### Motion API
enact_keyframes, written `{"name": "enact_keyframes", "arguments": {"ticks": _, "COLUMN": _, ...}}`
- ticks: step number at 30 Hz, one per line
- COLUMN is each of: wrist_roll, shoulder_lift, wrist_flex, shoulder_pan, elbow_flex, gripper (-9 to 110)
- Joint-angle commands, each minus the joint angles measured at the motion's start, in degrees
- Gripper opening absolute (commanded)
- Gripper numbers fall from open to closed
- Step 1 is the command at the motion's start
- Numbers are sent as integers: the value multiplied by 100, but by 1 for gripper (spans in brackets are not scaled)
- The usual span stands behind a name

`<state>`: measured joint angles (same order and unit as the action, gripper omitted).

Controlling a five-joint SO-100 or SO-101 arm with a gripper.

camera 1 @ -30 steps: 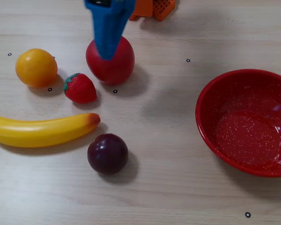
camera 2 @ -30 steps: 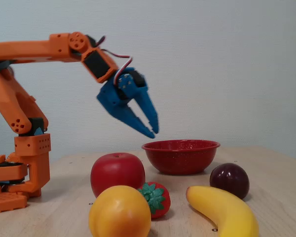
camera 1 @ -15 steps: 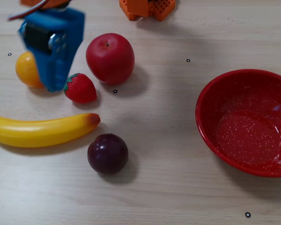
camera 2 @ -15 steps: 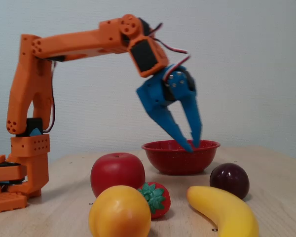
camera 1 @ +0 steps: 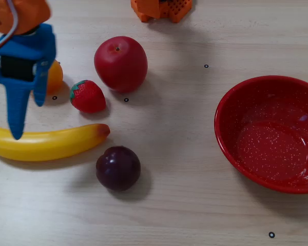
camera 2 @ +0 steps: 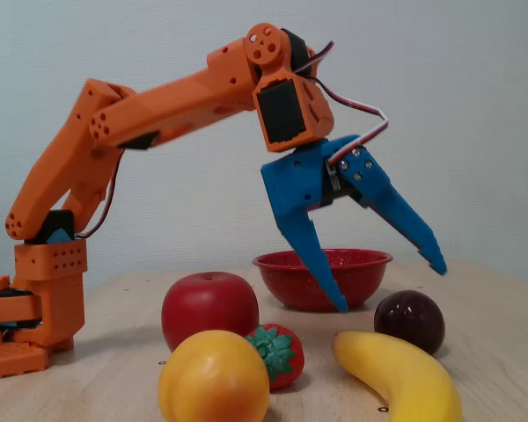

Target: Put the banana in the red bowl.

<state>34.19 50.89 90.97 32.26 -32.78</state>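
Note:
The yellow banana (camera 1: 51,143) lies on the table at the left of a fixed view from above, its orange-brown end pointing right. In a fixed view from table level the banana (camera 2: 405,374) is at the front right. My blue gripper (camera 1: 26,119) hangs over the banana's left half, open wide with nothing between its fingers. From table level the gripper (camera 2: 389,288) is clearly above the table and apart from the banana. The red bowl (camera 1: 222,123) sits empty at the right, and from table level the red bowl (camera 2: 365,281) stands behind the fingers.
A red apple (camera 1: 120,64), a strawberry (camera 1: 88,96) and an orange fruit (camera 1: 55,77), half hidden by the gripper, lie beyond the banana. A dark plum (camera 1: 118,168) sits just in front of the banana's tip. The orange arm base (camera 2: 35,308) stands at the back.
The gripper has swung from above the apple, past the orange fruit, to over the banana's left half. It has come lower and its jaws have opened wider. No fruit has moved.

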Motion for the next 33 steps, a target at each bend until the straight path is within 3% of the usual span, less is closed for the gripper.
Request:
{"name": "enact_keyframes", "arguments": {"ticks": 1, "wrist_roll": 378, "shoulder_lift": 114, "wrist_flex": 97, "shoulder_pan": 158, "elbow_flex": 686, "gripper": 45}}
{"name": "enact_keyframes", "arguments": {"ticks": 7, "wrist_roll": 896, "shoulder_lift": -536, "wrist_flex": 308, "shoulder_pan": 290, "elbow_flex": 1292, "gripper": 44}}
{"name": "enact_keyframes", "arguments": {"ticks": 26, "wrist_roll": 1028, "shoulder_lift": -1696, "wrist_flex": 167, "shoulder_pan": 35, "elbow_flex": 1881, "gripper": 42}}
{"name": "enact_keyframes", "arguments": {"ticks": 29, "wrist_roll": 1055, "shoulder_lift": -1705, "wrist_flex": 123, "shoulder_pan": -35, "elbow_flex": 1854, "gripper": 34}}
{"name": "enact_keyframes", "arguments": {"ticks": 33, "wrist_roll": 1028, "shoulder_lift": -1705, "wrist_flex": 79, "shoulder_pan": -70, "elbow_flex": 1872, "gripper": 13}}
